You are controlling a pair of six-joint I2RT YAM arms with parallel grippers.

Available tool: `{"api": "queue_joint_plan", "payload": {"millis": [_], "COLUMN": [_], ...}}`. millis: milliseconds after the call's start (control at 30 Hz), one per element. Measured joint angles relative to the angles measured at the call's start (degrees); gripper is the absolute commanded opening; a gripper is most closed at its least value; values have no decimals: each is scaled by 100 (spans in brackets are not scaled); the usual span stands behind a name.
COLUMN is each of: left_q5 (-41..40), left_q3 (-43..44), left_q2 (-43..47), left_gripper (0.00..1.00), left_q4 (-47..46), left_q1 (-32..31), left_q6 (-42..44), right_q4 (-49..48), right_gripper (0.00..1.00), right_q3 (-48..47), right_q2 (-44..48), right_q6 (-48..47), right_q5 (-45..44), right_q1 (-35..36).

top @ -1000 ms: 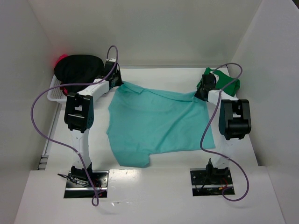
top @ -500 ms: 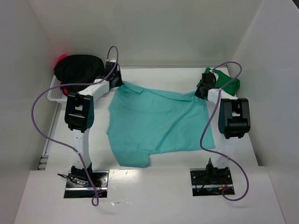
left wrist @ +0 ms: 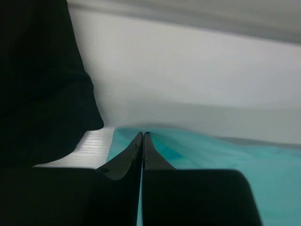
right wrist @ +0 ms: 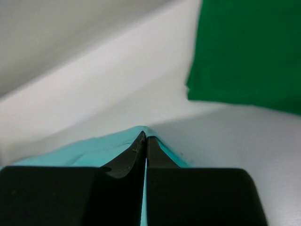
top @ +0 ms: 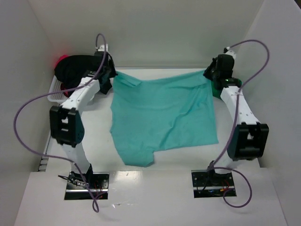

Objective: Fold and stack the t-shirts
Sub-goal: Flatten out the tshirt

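Teal t-shirt [top: 162, 117], far edge taut between left hand [left wrist: 142, 135] and right hand [right wrist: 145, 136], each pinching a corner.

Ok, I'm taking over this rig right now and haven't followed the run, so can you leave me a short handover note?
Left gripper: shut on the far-left corner of the light teal t-shirt.
Right gripper: shut on its far-right corner.
Its far edge is stretched between them; the rest lies spread on the table.
Dark green t-shirt: far right, behind the right gripper.
The black t-shirt and the red-pink one are at the basket, far left.
Done: both corners gripped.
Left: fold it, then the others, and stack.
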State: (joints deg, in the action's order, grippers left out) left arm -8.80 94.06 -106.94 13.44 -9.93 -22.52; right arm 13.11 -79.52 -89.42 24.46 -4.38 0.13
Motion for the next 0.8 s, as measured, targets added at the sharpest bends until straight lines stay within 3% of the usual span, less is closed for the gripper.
{"api": "queue_joint_plan", "payload": {"millis": [300, 367, 533, 700, 800], "left_q5": [-135, -133, -127, -133, -140], "left_q3": [-186, -297, -428, -206, 49], "left_q2": [3281, 3960, 5359, 6485, 6641], "left_gripper": [0, 0, 0, 0, 0], "left_q4": [177, 386, 1019, 1632, 1705], "left_q1": [2, 2, 1, 0, 0], "left_q6": [2, 2, 4, 10, 8], "right_q4": [202, 348, 657, 1420, 1684], "right_gripper": [0, 0, 0, 0, 0], "right_q3": [-339, -240, 117, 244, 62], "right_q2": [2497, 3362, 4426, 5483, 5666], "right_q6": [131, 164, 196, 255, 316], "right_q5": [428, 725, 1118, 1463, 1527], "right_q1": [2, 26, 58, 65, 65]}}
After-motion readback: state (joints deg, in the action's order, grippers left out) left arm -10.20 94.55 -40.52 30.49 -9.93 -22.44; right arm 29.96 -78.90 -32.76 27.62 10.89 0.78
